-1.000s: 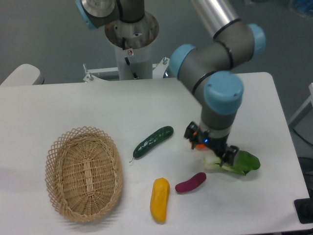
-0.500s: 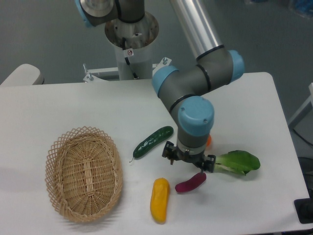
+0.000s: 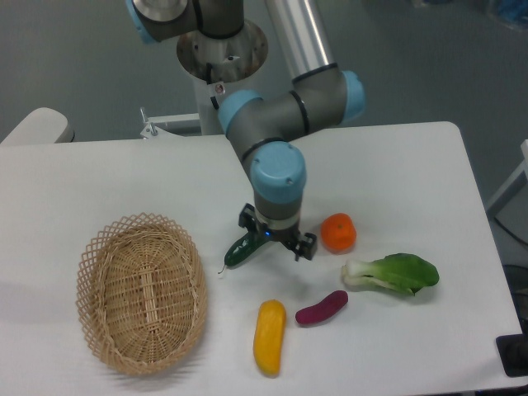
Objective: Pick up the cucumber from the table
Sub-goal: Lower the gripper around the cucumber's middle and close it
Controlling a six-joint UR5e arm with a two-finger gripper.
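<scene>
The gripper [image 3: 277, 238] hangs over the upper end of the cucumber [image 3: 241, 251], fingers [image 3: 307, 245] spread apart with nothing between them; whether they touch the cucumber cannot be told. The cucumber lies on the table [image 3: 99, 177] just right of the wicker basket [image 3: 142, 291], only its lower, stem end showing from under the wrist; an orange fruit [image 3: 338, 233] sits just right of the gripper, with a bok choy [image 3: 394, 275], a purple piece [image 3: 322, 308] and a yellow vegetable [image 3: 270, 337] nearer the front edge.
</scene>
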